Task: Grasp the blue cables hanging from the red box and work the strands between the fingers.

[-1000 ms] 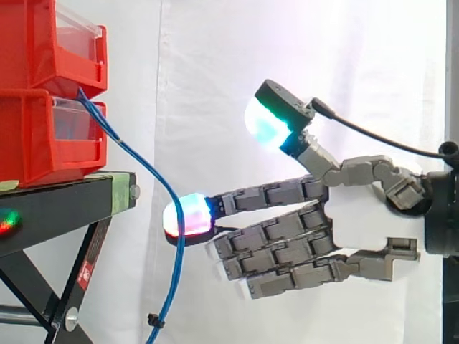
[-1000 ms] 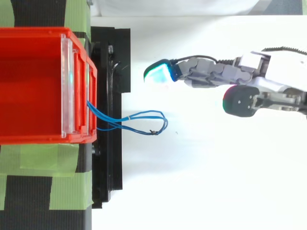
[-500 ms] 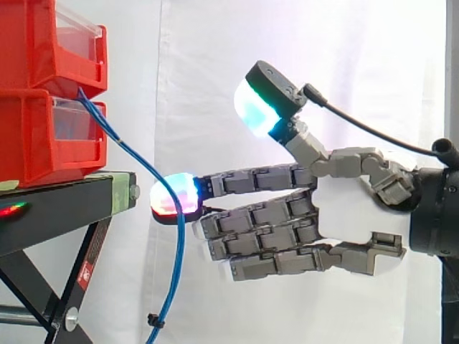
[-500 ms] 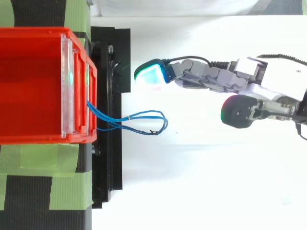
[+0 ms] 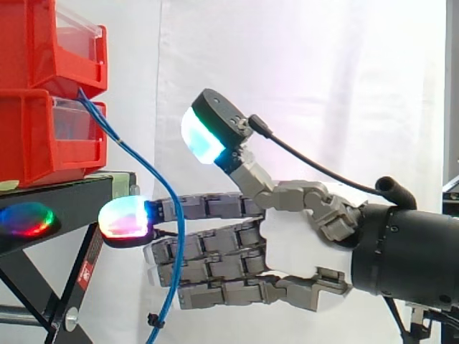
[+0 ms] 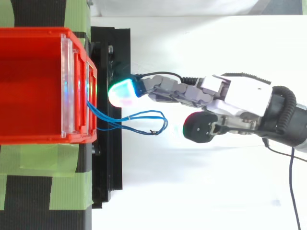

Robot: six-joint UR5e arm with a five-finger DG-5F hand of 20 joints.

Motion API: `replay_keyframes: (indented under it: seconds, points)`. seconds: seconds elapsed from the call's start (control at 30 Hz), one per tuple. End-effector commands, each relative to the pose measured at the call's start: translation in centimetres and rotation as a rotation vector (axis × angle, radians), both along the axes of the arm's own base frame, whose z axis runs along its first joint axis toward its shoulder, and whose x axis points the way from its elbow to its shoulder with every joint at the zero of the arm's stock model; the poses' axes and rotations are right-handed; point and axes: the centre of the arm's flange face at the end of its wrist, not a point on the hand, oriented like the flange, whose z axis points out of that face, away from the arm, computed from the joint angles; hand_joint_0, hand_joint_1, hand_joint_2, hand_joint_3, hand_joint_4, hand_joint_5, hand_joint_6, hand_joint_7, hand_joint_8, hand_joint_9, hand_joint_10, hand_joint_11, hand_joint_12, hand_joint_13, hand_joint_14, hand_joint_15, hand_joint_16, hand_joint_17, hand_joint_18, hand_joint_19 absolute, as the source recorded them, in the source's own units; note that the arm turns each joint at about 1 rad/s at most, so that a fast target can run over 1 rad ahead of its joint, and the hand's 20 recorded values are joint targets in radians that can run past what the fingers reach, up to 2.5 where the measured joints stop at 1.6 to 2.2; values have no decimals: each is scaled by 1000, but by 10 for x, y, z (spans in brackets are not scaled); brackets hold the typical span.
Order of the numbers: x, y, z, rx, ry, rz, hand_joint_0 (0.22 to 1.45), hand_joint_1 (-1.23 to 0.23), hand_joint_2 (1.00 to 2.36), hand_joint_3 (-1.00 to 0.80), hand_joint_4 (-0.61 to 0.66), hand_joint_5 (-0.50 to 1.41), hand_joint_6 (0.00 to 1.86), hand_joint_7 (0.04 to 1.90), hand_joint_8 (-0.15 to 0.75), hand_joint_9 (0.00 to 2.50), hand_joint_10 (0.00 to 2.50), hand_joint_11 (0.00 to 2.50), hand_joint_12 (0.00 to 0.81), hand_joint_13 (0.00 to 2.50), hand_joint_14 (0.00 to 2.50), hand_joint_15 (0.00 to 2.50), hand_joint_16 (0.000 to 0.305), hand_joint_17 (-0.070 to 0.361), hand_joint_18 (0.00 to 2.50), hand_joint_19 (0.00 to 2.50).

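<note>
One second's advance: hand (image 5: 301,244) spread wide, fingers straight, thumb raised, has pushed toward red box (image 5: 43,136); lit fingertip (image 5: 125,218) now at black stand's (image 5: 64,197) front edge. Blue cables (image 6: 148,112) hang off box's front lip, beside fingers, ungrasped. Further advance likely next.

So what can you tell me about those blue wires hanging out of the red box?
The blue cables are thin, shiny strands, plastic-coated by the look. They leave the front of the red box, curve out past the black stand and droop in a loose loop. A small black tie bundles them low down. From above, the open robot hand reaches in beside the loop, seemingly not touching it.
</note>
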Motion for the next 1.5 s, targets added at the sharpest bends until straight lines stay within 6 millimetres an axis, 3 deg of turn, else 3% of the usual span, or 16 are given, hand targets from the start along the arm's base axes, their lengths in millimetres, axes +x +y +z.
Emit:
replay_keyframes:
  seconds: [0.0, 0.83, 1.07, 1.47]
  points:
    - [3, 2, 2, -26, 4, -1, 637, -269, 1000, -1000, 158, -436, 5, 695, 313, 12, 3, 200, 361, 0, 4, 245, 69, 156, 0, 283]
    - [-4, 5, -5, -57, 86, 9, 651, -280, 1000, -1000, 157, -428, 5, 693, 318, 58, 3, 231, 362, 0, 5, 265, 67, 151, 0, 311]
    - [12, 10, 11, -59, 85, 9, 653, -281, 1000, -1000, 157, -426, 5, 691, 319, 64, 3, 234, 362, 0, 5, 265, 67, 150, 0, 321]
    - [9, 9, 13, -111, 246, 16, 654, -283, 1000, -1000, 157, -425, 5, 692, 320, 79, 3, 242, 365, 0, 5, 274, 66, 149, 0, 330]
